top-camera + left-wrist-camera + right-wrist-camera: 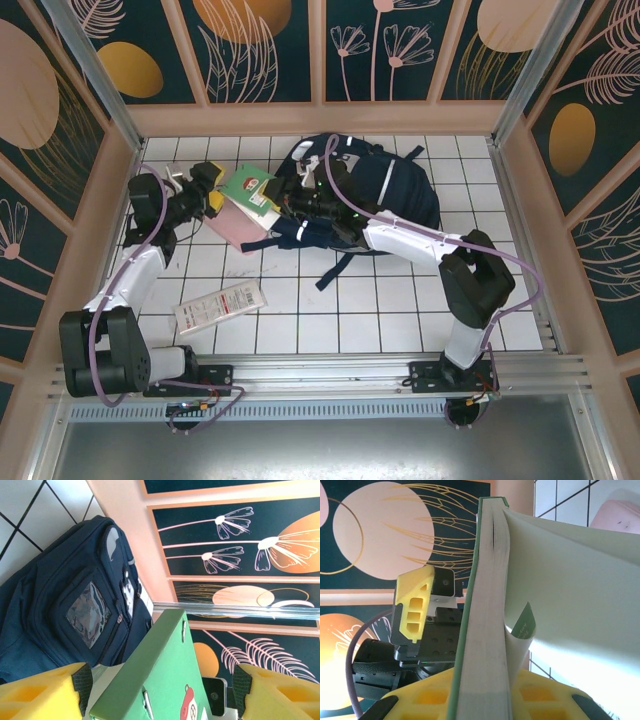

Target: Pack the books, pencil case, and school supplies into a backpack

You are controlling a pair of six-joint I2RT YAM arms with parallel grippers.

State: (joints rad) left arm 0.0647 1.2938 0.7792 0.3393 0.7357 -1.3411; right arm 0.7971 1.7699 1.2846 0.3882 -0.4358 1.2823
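A small green book (248, 187) is held up edge-on between my two grippers, left of the navy backpack (392, 186). My right gripper (294, 206) is shut on the book's near end; in the right wrist view its yellow fingers (420, 700) clamp the page block (485, 645), and one loose page curls off to the right. My left gripper (210, 186) is open around the other end. In the left wrist view the green cover (170, 680) stands between the yellow fingers (45, 692) with a gap on the right side. The backpack (75, 605) lies beyond it. A whitish printed packet (220, 306) lies flat on the tiles near the left arm.
A flat pink thing (232, 228) lies on the tiles under the green book. A dark backpack strap (335, 268) trails toward the near side. Peach-framed walls (320, 118) close in the white tiled floor on three sides.
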